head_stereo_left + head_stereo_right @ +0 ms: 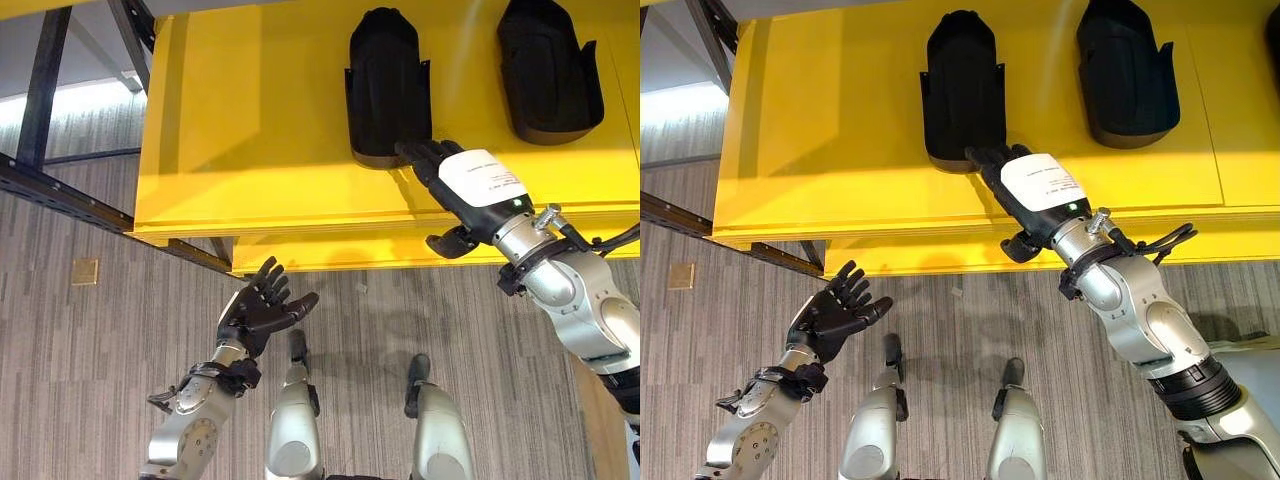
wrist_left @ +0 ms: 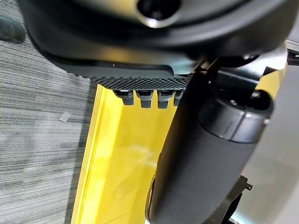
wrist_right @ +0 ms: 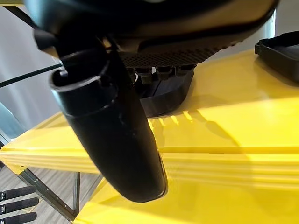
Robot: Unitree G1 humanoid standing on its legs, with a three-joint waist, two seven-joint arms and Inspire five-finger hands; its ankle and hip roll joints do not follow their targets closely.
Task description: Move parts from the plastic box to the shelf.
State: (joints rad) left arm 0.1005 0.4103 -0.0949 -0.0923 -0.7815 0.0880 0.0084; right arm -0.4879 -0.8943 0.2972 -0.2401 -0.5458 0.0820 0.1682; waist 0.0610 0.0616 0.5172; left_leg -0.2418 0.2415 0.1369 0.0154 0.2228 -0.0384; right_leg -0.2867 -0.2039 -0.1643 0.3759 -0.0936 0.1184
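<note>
You have two black parts lying on the yellow shelf (image 1: 250,150), both near the top of the frame: the left part (image 1: 388,85) sits top centre, and the right part (image 1: 548,68) sits top right, well apart from it. Each lies lengthwise with its rounded end toward the top edge and its closed, walled end toward the shelf's front lip. Your right hand (image 1: 470,190) reaches in from the lower right, across the shelf's front edge, with its fingers (image 1: 425,155) stretched out straight and flat; the tips meet the near end of the left part. In the right wrist view you see the same thing: the fingertips (image 3: 161,72) line up against the part's dark end (image 3: 168,93), nothing gripped, and a corner of the right part (image 3: 280,53) shows at the frame's right edge. The thumb hangs loose below the shelf lip. Your left hand (image 1: 262,308) hovers in the lower centre-left of the frame, over the grey carpet (image 1: 90,400), palm open, fingers spread and relaxed, holding nothing. A dark metal frame (image 1: 45,100) runs down the upper left beside the shelf, and a small brass plate (image 1: 85,271) lies in the carpet at the left.
</note>
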